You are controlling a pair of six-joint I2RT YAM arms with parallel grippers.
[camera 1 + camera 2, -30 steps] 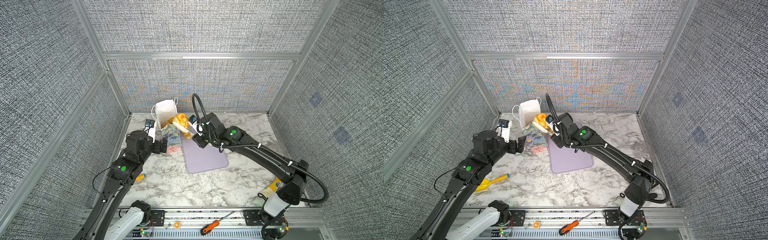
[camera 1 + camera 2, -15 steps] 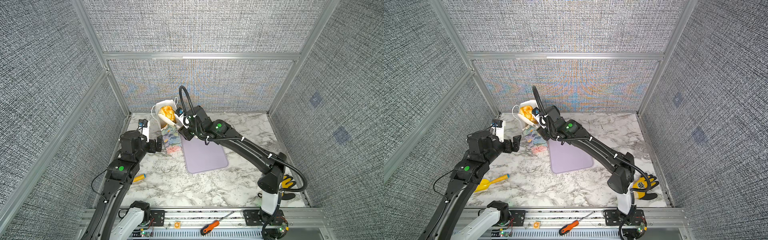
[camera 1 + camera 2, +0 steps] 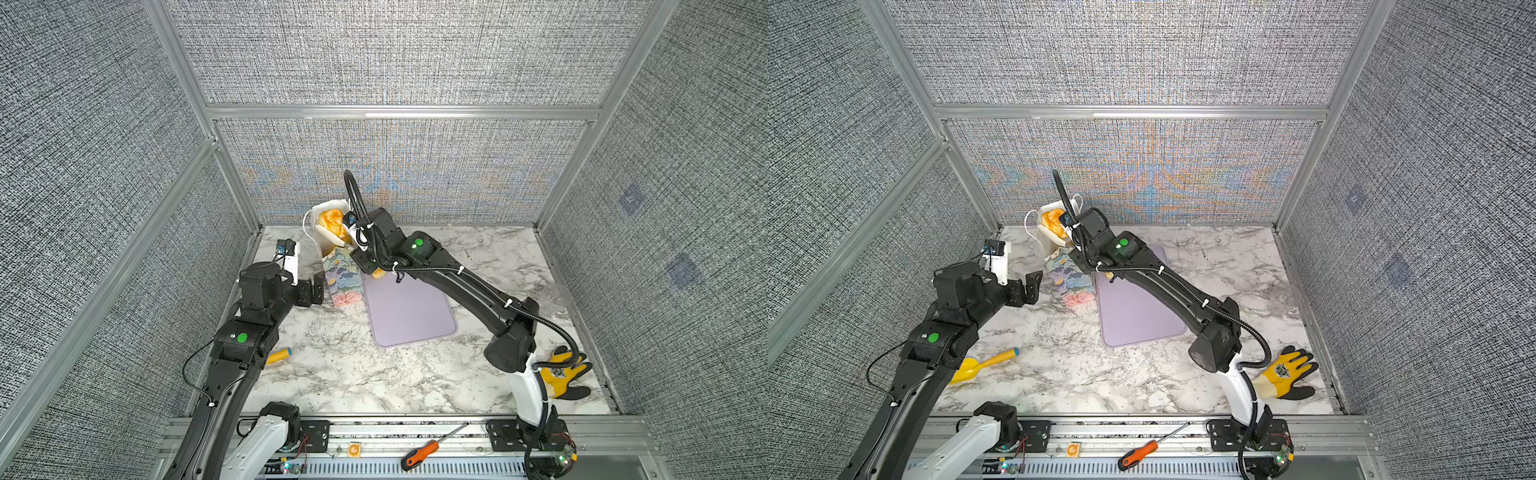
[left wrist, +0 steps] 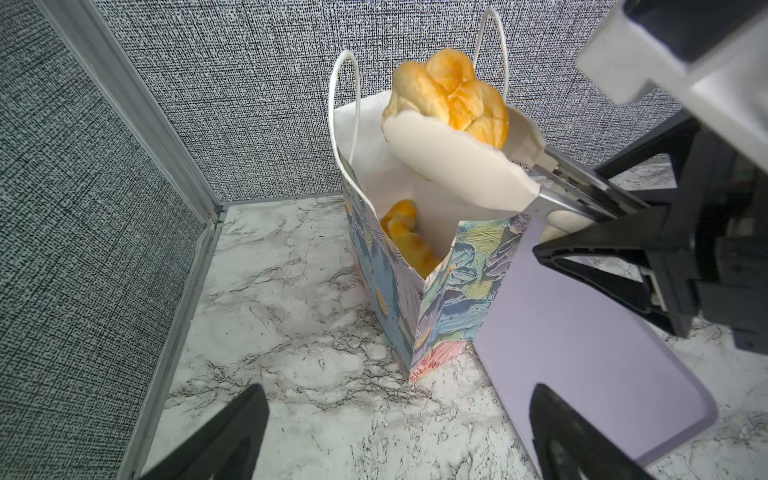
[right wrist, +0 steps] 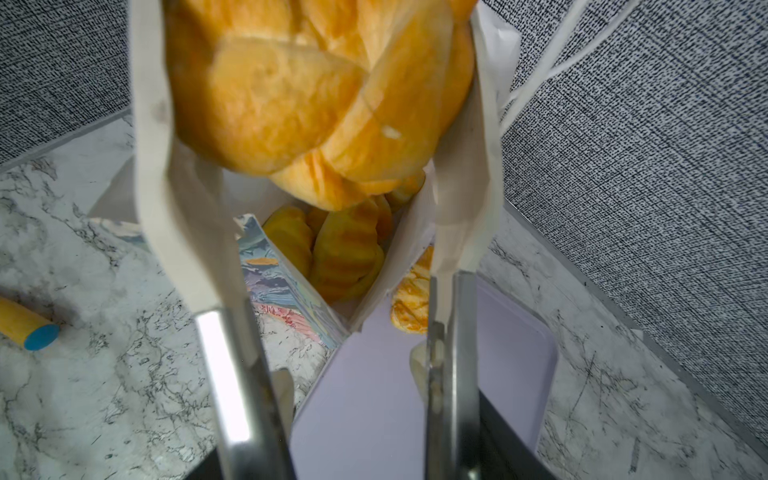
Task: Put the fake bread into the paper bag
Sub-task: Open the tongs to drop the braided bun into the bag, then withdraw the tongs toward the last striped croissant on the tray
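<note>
No legible text, number or brand in any view.

Glove on the desk: round dark badge on its yellow back, print too small to read.

White camera housing on the left wrist: a line of small dark marks, illegible.

Orange tag on the front rail: ring-shaped mark, no letters made out.
</note>
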